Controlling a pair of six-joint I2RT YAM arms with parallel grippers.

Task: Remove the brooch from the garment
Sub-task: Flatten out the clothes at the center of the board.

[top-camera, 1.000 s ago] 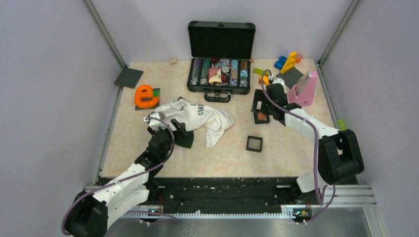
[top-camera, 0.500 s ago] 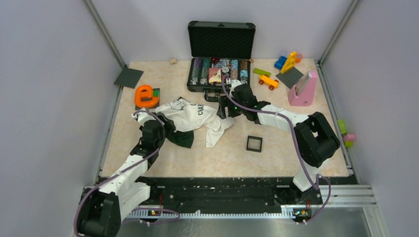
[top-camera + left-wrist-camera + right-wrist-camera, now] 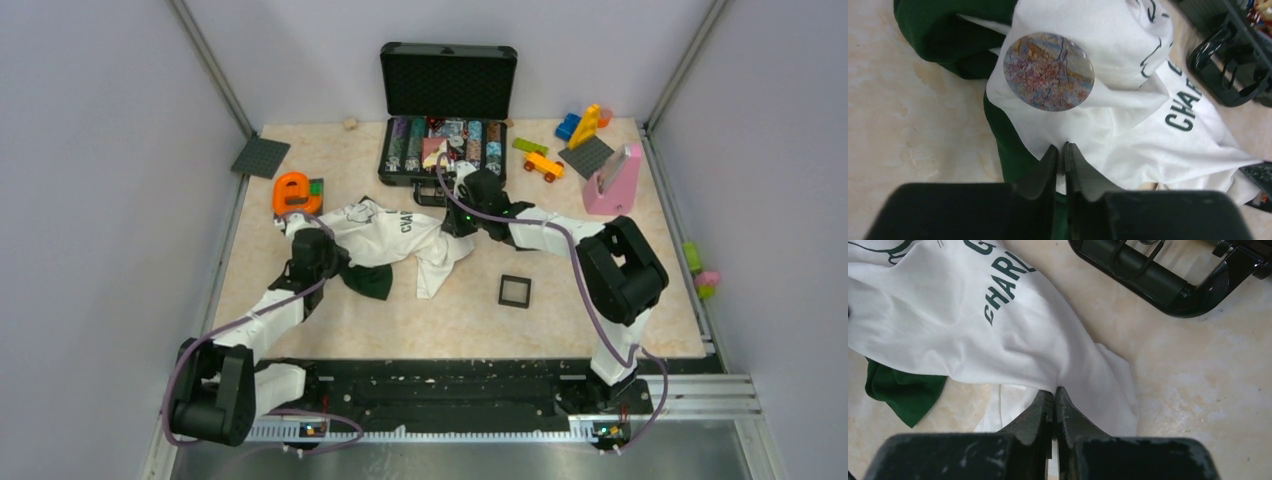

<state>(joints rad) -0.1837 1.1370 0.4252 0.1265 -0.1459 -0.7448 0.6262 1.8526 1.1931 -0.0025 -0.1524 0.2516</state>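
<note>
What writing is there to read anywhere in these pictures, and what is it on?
"CHARL": dark green capitals on the white shirt; the rest is out of sight.
"G", as it seems: start of a line above, same shirt, cut off.
"e": the big orange block letter itself.
On the round brooch: a painted picture, no words.
In the case: things too small to read.

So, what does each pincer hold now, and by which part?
Both pinch the white garment: the left pincer a fold close to the round brooch, the right pincer a fold on the side toward the black case.
</note>
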